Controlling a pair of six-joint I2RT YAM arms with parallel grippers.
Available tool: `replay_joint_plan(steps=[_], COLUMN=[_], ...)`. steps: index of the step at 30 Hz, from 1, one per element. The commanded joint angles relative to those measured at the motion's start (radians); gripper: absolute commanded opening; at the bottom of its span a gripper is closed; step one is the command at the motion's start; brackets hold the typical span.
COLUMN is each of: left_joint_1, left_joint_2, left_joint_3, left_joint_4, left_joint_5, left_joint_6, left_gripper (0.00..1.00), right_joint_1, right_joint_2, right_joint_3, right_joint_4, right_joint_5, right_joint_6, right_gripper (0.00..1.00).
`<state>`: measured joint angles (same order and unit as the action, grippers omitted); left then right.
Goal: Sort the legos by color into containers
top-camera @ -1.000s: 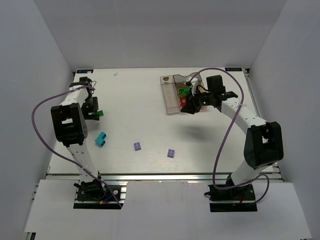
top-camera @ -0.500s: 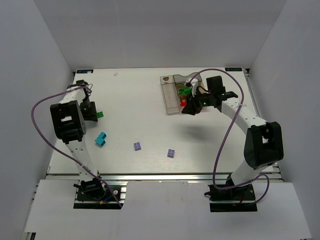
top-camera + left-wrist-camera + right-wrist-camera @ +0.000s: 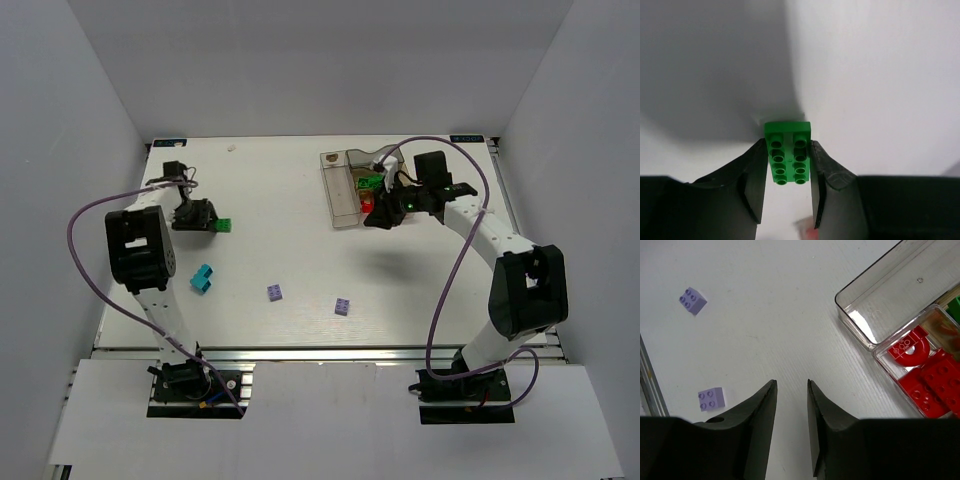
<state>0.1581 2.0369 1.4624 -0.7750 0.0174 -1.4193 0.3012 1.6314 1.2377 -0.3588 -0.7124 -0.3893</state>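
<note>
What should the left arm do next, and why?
Probably lift while moving right. The left gripper looks closed against both long sides of the green brick, which is already being carried right, just over the table. The containers sit far across it, so the brick should clear the surface as it travels.

Two lilac bricks (image 3: 274,292) (image 3: 343,306), two arms (image 3: 140,250) (image 3: 525,285), one bin block (image 3: 340,203)

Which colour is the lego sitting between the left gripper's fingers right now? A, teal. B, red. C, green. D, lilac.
C: the left wrist view shows a green lego with a finger of the left gripper against each long side, studs facing the camera.
</note>
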Motion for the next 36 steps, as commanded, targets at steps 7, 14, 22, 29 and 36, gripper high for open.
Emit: replay_joint_plan(steps=[7,14,22,29,36], left_joint_1=[-0.259,-0.451,-0.594,-0.663,-0.710], left_joint_2=[-0.152,-0.023,0.287,0.427,0.485], left_joint_3=[-0.079,0.142,0.626,0.802,0.834], left_joint_4=[0.583,0.681,0.603,0.667,0.767], left_joint_5=[0.400,0.449,0.414,0.252,0.106], left_joint_6=[0.327,0.497,0.619,0.626,0.662], left_gripper=[0.00,0.00,0.00,0.04,0.09], right_joint_1=[-0.091,-0.157,-0.211,-0.238,-0.254], right_joint_2=[-0.119,-0.183,-0.232,-0.258,-0.263], right_joint_3=[-0.024,-0.078,-0.119,-0.149,-0.164], right_joint_4=[0.231,0.319,0.330,0.340,0.347], right_joint_5=[0.117,0.199,0.209,0.199,0.171], right_joint_6=[0.280,0.328,0.345,0.352,0.362], right_gripper=[0.34,0.33,0.33,0.33,0.33])
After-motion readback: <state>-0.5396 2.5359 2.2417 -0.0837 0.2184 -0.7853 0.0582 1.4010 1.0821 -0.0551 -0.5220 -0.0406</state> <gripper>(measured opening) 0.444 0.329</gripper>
